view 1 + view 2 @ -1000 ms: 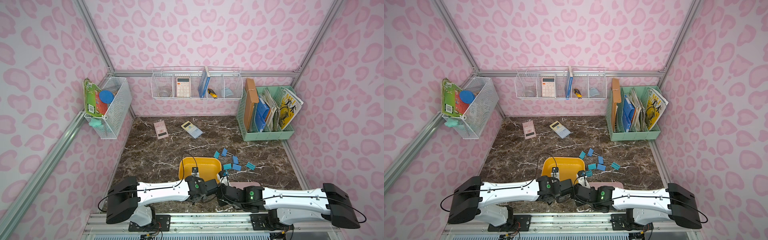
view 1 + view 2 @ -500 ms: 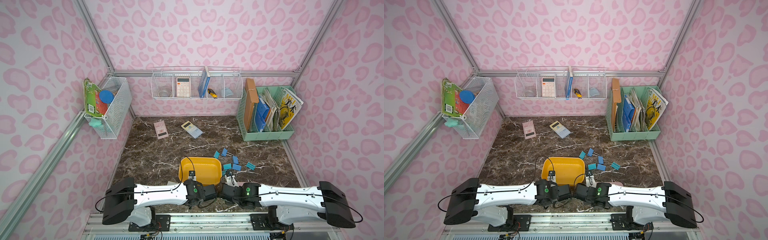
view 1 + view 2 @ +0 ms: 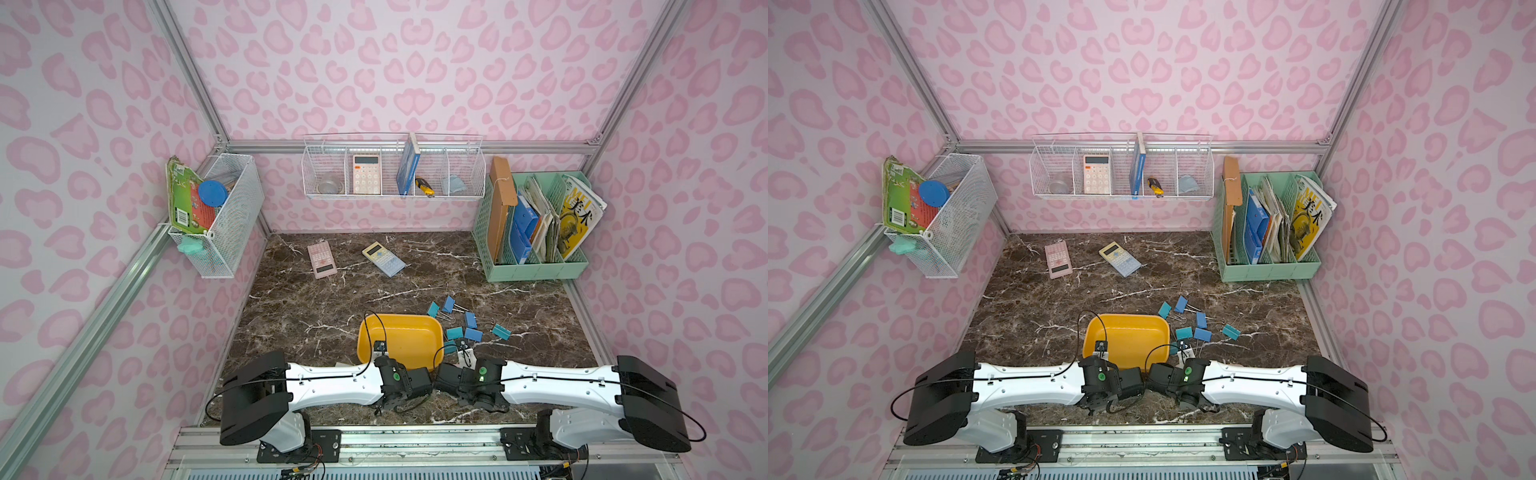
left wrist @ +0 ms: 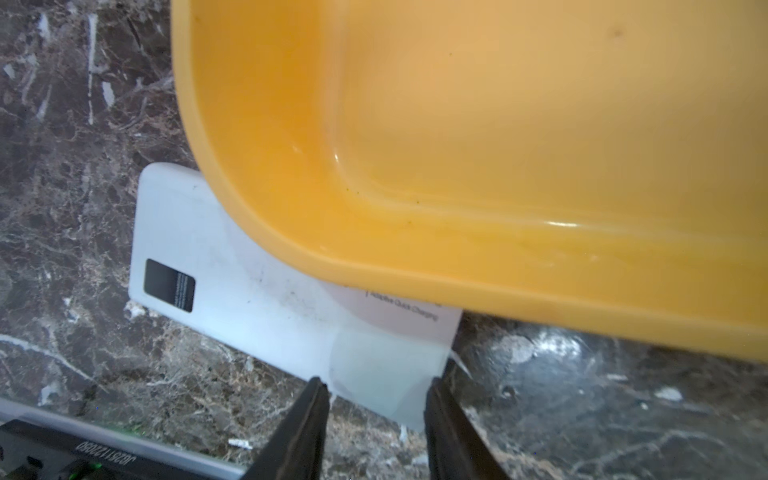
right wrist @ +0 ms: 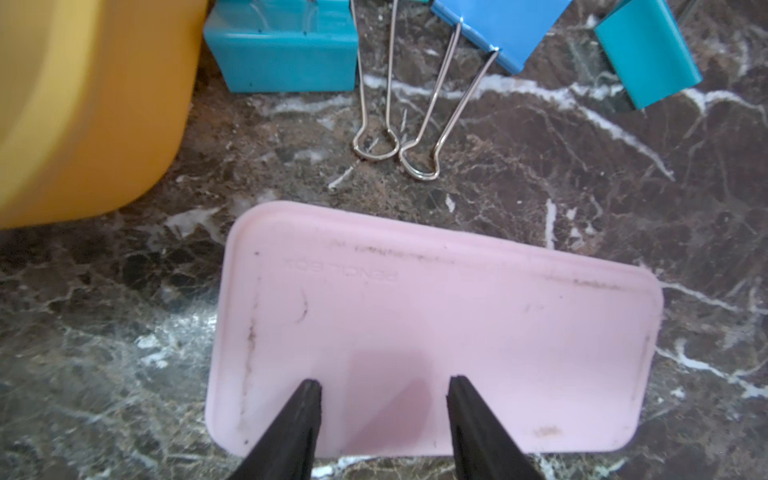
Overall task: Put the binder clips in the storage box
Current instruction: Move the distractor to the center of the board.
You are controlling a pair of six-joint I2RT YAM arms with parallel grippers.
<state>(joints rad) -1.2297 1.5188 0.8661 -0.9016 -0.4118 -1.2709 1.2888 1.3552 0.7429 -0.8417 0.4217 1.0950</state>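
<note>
Nearby, left claw [image 4: 376, 390] and right claw [image 5: 384, 386] hang low at the front edge, jaws part open, both empty, likely poised to begin. Just beyond, yellow tray [image 3: 409, 334], bare. Binder clips [image 3: 471, 332] scattered just right of it, handy for the right arm. Dark marble top [image 3: 332, 299]; pink spotted walls [image 3: 415, 62] behind.

Left wrist view: storage box [image 4: 257, 232] cut off by two frame edges; white slab [image 4: 232, 291] partly hidden under it, label print only half legible. Right wrist view: storage box blurred & cropped, binder clips [image 5: 282, 54] cropped too. Left gripper [image 4: 376, 388] & right gripper [image 5: 384, 386] run off-frame. In both top views fingertips are hidden under the wrists; small stuff in the wire shelf [image 3: 473, 166] is too tiny to ID.
</note>
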